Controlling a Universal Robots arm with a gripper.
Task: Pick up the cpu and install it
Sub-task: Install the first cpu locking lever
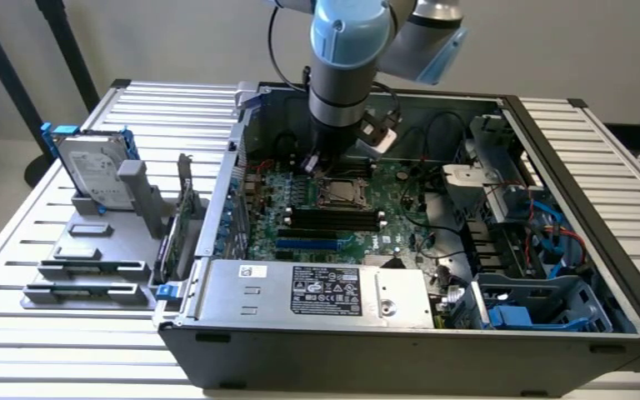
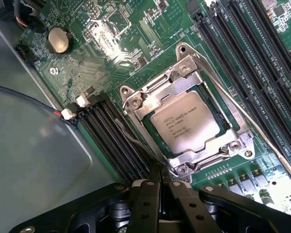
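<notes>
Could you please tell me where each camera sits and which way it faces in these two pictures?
Exterior view: off the arm, raised, looking down at the open computer case on a slatted table; the arm reaches into the case over the motherboard.
Wrist view: on the wrist, looking closely down at the motherboard; the cpu sits in its socket, with the black pincer at the picture's edge.
Shared: the cpu in its socket and the black memory slots.

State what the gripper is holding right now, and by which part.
The thin metal lever of the cpu socket is held between the fingertips. The gripper is shut on the lever at the motherboard, and the cpu sits apart from it in its socket.
</notes>
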